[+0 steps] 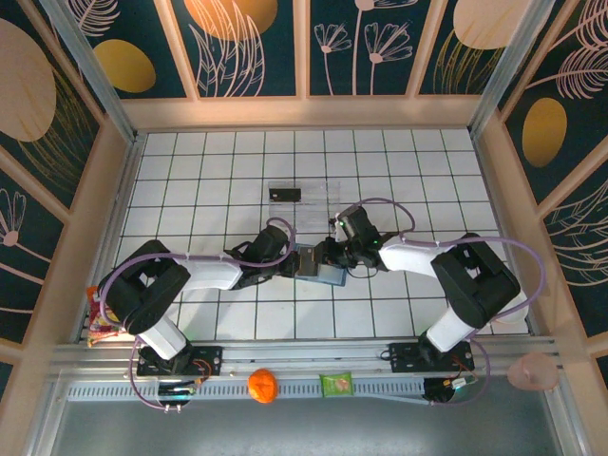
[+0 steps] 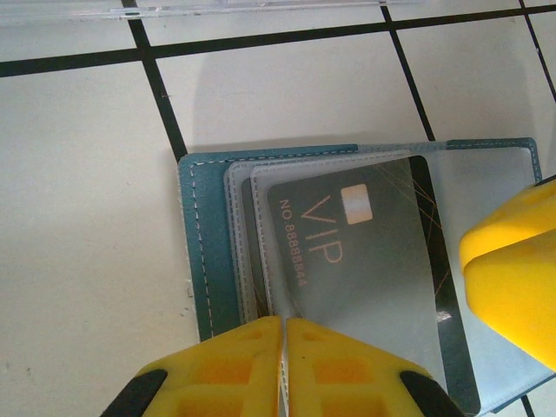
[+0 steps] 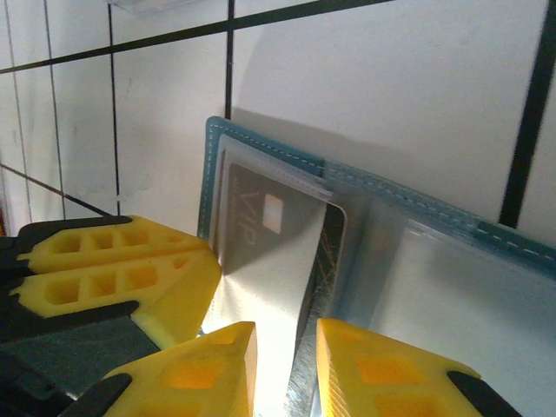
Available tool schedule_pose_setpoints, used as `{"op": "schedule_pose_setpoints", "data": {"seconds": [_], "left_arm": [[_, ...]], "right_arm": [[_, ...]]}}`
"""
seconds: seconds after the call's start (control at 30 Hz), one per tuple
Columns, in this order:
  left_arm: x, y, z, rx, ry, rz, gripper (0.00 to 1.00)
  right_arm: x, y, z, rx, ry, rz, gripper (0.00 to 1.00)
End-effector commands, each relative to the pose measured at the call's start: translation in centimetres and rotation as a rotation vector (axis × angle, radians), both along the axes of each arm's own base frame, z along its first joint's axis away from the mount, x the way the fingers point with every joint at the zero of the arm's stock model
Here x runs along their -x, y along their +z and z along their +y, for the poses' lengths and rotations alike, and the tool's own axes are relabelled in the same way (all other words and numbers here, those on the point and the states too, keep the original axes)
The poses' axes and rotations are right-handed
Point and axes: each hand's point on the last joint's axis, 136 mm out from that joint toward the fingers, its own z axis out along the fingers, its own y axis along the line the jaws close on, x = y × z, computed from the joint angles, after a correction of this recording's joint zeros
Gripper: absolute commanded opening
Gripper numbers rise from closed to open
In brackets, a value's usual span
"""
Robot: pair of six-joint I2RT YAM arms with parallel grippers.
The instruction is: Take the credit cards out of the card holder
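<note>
The teal card holder (image 1: 321, 274) lies open on the white tiles between my two grippers. In the left wrist view the card holder (image 2: 204, 252) shows clear sleeves, with a dark "VIP" credit card (image 2: 365, 252) partly out of one sleeve. My left gripper (image 2: 284, 334) is shut on the sleeve edge at the holder's left side. In the right wrist view the right gripper (image 3: 287, 356) stands narrowly open, its fingers on either side of the credit card (image 3: 326, 252) edge and the raised sleeve flap. The card holder (image 3: 417, 204) lies flat on the tiles.
A clear plastic tray (image 1: 318, 190) lies one tile beyond the holder, with a black card (image 1: 285, 194) in it. An orange object (image 1: 262, 385) and a green packet (image 1: 335, 385) rest on the front rail. Wooden walls ring the tiled floor.
</note>
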Motion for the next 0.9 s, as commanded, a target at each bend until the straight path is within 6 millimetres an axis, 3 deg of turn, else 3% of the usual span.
{"op": "schedule_pose_setpoints", "data": {"seconds": [0.0,0.23,0.43,0.73,0.87], "left_arm": [[1.8,-2.7,1.7,-0.074,-0.001,0.089,0.10],[1.9,-2.8,1.6,-0.069,-0.004,0.092,0.09],[1.8,-2.7,1.5,-0.066,-0.005,0.092,0.08],[1.8,-2.6,1.4,-0.061,-0.010,0.093,0.08],[1.8,-2.6,1.4,-0.062,-0.010,0.093,0.08]], "right_arm": [[0.5,-0.6,0.2,-0.024,0.005,0.030,0.24],[0.8,-1.4,-0.7,0.008,-0.018,0.045,0.23],[0.8,-0.7,-1.1,0.001,-0.034,0.021,0.23],[1.4,-1.1,0.4,-0.055,0.016,0.060,0.22],[1.4,-1.3,0.5,-0.055,0.017,0.069,0.16]]}}
